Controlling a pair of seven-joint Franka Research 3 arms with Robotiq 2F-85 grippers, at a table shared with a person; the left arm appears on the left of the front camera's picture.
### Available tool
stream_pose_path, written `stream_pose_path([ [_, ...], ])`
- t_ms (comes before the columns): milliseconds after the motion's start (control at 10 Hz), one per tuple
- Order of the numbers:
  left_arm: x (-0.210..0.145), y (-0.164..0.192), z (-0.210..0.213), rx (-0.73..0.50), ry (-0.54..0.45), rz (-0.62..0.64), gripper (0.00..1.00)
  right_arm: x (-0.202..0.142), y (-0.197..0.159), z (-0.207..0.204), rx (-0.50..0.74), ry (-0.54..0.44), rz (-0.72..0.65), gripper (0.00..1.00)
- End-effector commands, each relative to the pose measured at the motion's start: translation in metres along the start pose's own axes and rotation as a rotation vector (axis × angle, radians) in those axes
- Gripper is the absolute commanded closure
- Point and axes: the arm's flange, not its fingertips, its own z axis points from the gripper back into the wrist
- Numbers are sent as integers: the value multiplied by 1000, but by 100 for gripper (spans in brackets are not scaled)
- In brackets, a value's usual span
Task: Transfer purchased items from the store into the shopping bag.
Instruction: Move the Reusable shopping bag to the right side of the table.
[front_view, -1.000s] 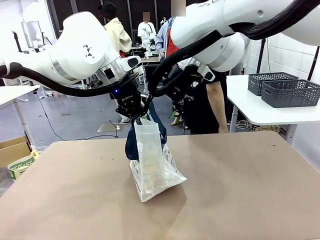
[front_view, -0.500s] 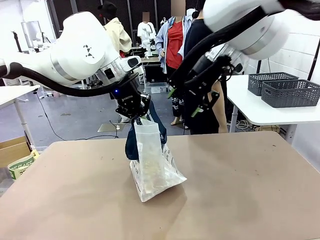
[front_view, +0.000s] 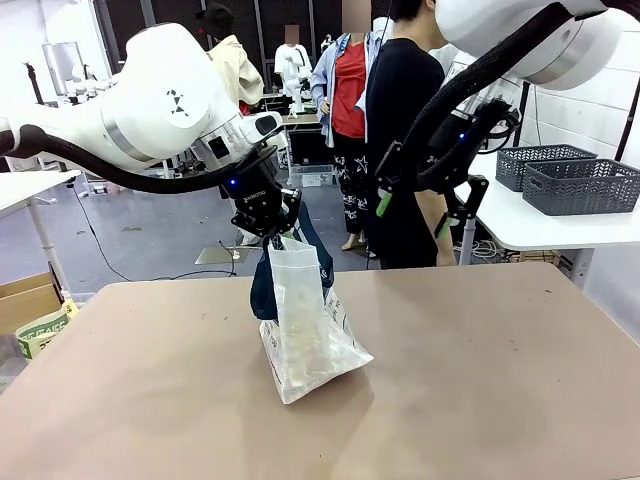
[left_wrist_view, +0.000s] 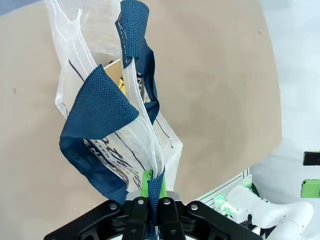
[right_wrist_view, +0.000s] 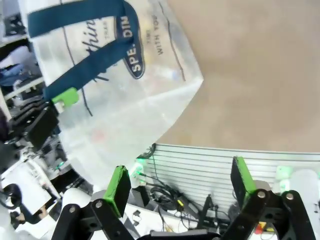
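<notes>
The shopping bag (front_view: 303, 335), translucent white with navy straps, rests on the tan table and leans right. My left gripper (front_view: 268, 215) is above it, shut on one navy strap (left_wrist_view: 154, 192) and holding it up. Inside the bag, a tan-brown pack with a bit of yellow (left_wrist_view: 117, 80) shows from the purchased items. My right gripper (front_view: 412, 214) hangs open and empty in the air, up and to the right of the bag; its green pads (right_wrist_view: 119, 182) stand wide apart, with the bag (right_wrist_view: 125, 90) beyond them. The store, a dark grey basket (front_view: 582, 186), stands on the side table.
A second grey basket (front_view: 540, 160) sits behind the first on the white side table (front_view: 500, 215) at the right. A person in a black shirt (front_view: 400, 120) stands at the far edge. A cardboard box (front_view: 25, 300) is on the floor at left.
My right arm has swung away from the bag's top, up and off to the right, with its gripper still open. The left gripper and the bag have not moved.
</notes>
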Motion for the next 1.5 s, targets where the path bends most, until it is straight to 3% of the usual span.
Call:
stream_pose_path([
  [0, 0, 1, 2, 1, -3, 1, 100, -1, 7, -3, 53, -6, -33, 0],
  [700, 0, 1, 2, 1, -3, 1, 100, -2, 6, -1, 39, 6, -11, 0],
  [900, 0, 1, 2, 1, -3, 1, 100, 17, -5, 16, 160, 115, 270, 0],
  [1100, 0, 1, 2, 1, -3, 1, 100, 42, -10, 25, 213, 35, 493, 0],
  [1400, 0, 1, 2, 1, -3, 1, 100, 52, -4, 22, 208, -5, 806, 0],
])
